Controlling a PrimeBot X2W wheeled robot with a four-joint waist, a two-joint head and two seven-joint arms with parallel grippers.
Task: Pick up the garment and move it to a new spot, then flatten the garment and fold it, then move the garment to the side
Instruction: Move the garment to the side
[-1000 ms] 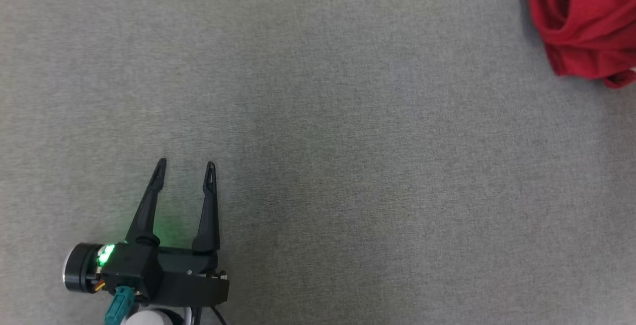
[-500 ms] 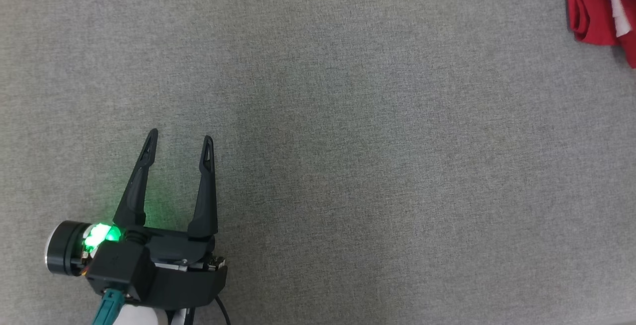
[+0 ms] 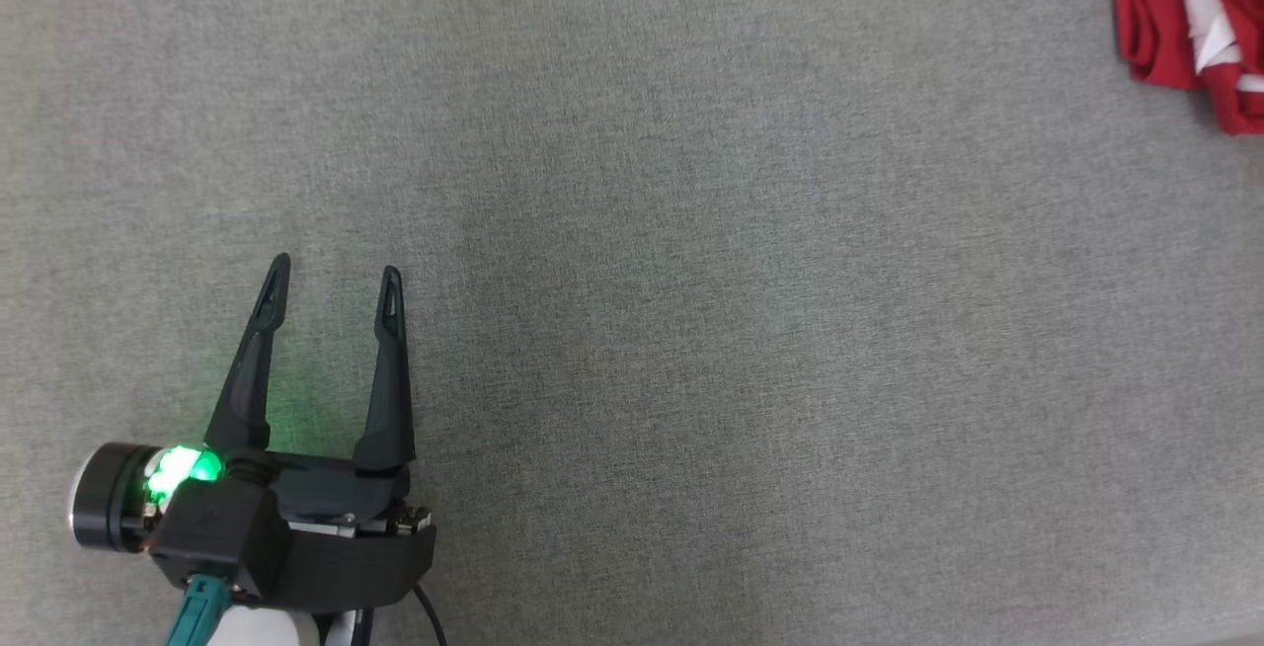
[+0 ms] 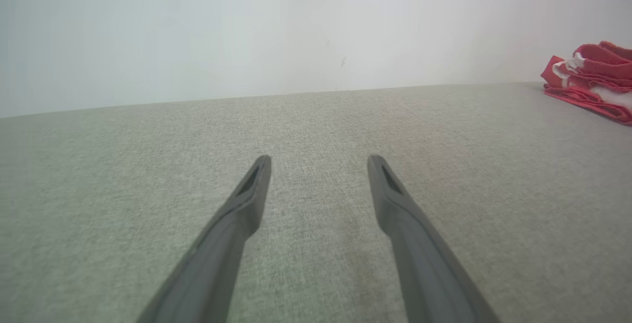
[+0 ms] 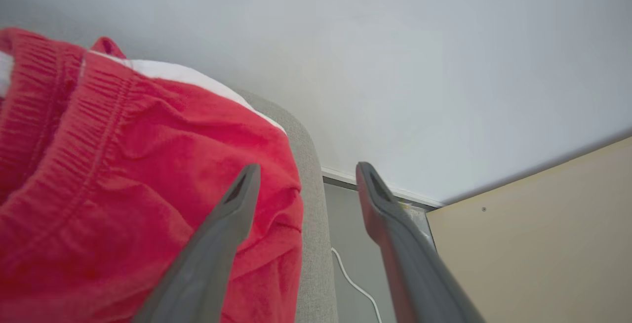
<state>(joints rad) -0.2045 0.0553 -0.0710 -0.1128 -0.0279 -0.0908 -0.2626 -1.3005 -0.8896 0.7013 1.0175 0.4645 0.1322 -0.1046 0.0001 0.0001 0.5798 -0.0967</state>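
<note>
Garment [image 3: 1150, 14]: red, likely soft, light, limp; bunched at edge of grey fabric surface.
Hold: ribbed waistband [image 5: 64, 130], judged firmest.
Left claw [image 3: 336, 271]: apart, empty.
Right claw [image 5: 307, 170]: apart, beside garment.

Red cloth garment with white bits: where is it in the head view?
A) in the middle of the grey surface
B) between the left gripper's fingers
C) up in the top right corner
C: the red cloth garment lies at the top right edge of the grey fabric surface, far from the left gripper.
</note>
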